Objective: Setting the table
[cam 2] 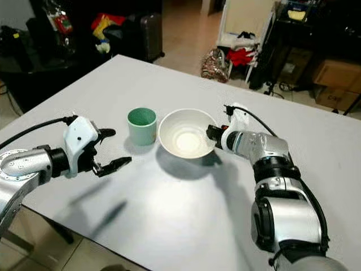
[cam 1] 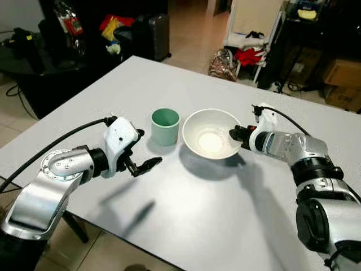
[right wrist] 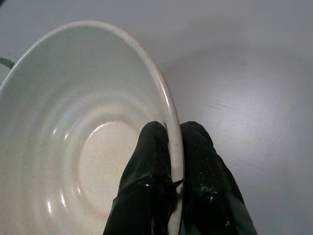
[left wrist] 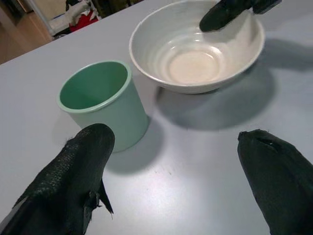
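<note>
Scene: we stand at the near edge of a pale grey table [cam 1: 169, 214], looking down on it, both arms reaching out over the top.
Bowl: our white bowl [cam 1: 211, 134] is near the middle of the table, tilted, its shadow spread on the table beneath and toward us.
Cup: a green cup [cam 1: 165, 126] stands upright just left of the bowl, a narrow gap between them, nothing visible inside it.
Right gripper: our right gripper [cam 1: 237, 134] pinches the right rim of the bowl, one finger inside the wall and the other outside; in the right wrist view the fingers [right wrist: 146, 166] press on either side of the rim, so we are grasping the bowl.
Left gripper: our left gripper [cam 1: 141, 153] hangs above the table, near and left of the cup, touching neither cup nor bowl; its fingers are spread wide and hold nothing.
Left wrist view: we see the cup [left wrist: 102, 103] and the bowl [left wrist: 195, 49] beyond our two spread fingertips [left wrist: 73, 171], with bare table between them.
Shadows: our left arm throws a dark streak on the table close to the near edge.
Background: beyond the far edge we see a tiled floor [cam 1: 192, 34], a dark suitcase [cam 1: 152, 34] at far left, and cardboard boxes [cam 1: 341, 82] at far right.
</note>
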Robot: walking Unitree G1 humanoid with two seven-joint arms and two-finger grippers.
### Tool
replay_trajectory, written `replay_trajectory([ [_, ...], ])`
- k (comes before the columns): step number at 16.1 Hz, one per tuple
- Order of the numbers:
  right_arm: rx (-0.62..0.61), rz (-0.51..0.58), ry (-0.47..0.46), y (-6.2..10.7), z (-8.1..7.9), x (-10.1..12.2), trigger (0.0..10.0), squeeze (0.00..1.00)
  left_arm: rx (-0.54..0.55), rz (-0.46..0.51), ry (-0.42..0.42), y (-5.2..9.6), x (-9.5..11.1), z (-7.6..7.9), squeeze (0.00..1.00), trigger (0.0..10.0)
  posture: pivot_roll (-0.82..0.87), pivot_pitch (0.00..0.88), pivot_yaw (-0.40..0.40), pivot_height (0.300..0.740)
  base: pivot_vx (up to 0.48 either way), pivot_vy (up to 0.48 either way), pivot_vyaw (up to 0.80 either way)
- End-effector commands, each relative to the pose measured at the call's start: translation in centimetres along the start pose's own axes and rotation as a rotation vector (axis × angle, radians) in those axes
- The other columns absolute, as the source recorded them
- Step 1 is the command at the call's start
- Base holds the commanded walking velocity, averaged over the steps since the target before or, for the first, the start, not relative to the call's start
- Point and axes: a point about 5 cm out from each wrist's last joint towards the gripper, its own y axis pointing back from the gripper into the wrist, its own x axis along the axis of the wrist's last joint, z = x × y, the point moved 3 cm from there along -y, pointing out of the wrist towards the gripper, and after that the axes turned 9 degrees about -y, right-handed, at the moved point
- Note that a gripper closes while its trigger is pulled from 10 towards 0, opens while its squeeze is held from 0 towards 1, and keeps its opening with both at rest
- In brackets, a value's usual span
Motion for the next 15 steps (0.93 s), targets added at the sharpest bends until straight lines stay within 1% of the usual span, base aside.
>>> replay_trajectory([
  [1, 0.015, 0.05, 0.002, 0.1, -0.7, 1.4, 10.0, 0.0, -0.023, -0.002, -0.004, 0.0, 0.1, 0.4, 0.0, 10.0, 0.13, 0.0, -0.041, 0.74, 0.0, 0.0, 0.0],
  [4, 0.015, 0.044, -0.007, -0.5, -1.2, 1.0, 10.0, 0.0, -0.024, -0.009, -0.004, 0.1, 0.1, 0.4, 0.0, 10.0, 0.13, 0.0, -0.043, 0.74, 0.0, 0.0, 0.0],
  [6, 0.004, 0.041, -0.02, -0.7, -1.1, 0.7, 10.0, 0.0, -0.022, -0.01, -0.003, 0.2, 0.1, 0.4, 0.0, 10.0, 0.13, 0.0, -0.045, 0.74, 0.0, 0.0, 0.0],
  [7, 0.006, 0.042, -0.052, -0.9, -1.0, 0.6, 10.0, 0.0, -0.021, -0.012, -0.004, 0.2, 0.1, 0.4, 0.0, 10.0, 0.13, 0.0, -0.045, 0.74, 0.0, 0.0, 0.0],
  [8, 0.002, 0.037, -0.092, -1.0, -0.7, 0.2, 10.0, 0.37, -0.016, -0.01, -0.004, 0.2, 0.2, 0.3, 0.0, 10.0, 0.13, 0.0, -0.045, 0.74, 0.0, 0.0, 0.0],
  [9, -0.006, 0.033, -0.094, -1.0, -0.5, 0.0, 10.0, 0.47, -0.016, -0.009, -0.004, 0.2, 0.2, 0.3, 0.0, 10.0, 0.13, 0.0, -0.043, 0.74, 0.0, 0.0, 0.0],
  [10, -0.004, 0.022, -0.107, -1.1, -0.3, -0.4, 10.0, 0.64, -0.018, -0.007, -0.004, 0.1, 0.3, 0.2, 0.0, 10.0, 0.13, 0.0, -0.043, 0.74, 0.0, 0.0, 0.0],
  [12, -0.005, 0.024, -0.117, -1.0, -0.1, -0.2, 10.0, 0.78, -0.017, -0.006, -0.003, 0.1, 0.3, 0.1, 0.0, 10.0, 0.13, 0.0, -0.042, 0.74, 0.0, 0.0, 0.0],
  [14, 0.002, 0.03, -0.123, -0.8, 0.0, 0.2, 10.0, 0.79, -0.016, -0.004, -0.002, 0.1, 0.4, 0.0, 0.0, 10.0, 0.13, 0.0, -0.039, 0.74, 0.0, 0.0, 0.0],
  [15, 0.014, 0.024, -0.105, -0.4, 0.1, 0.6, 10.0, 0.8, -0.013, 0.001, 0.0, 0.0, 0.5, -0.1, 0.0, 10.0, 0.13, 0.0, -0.041, 0.74, 0.0, 0.0, 0.0],
])
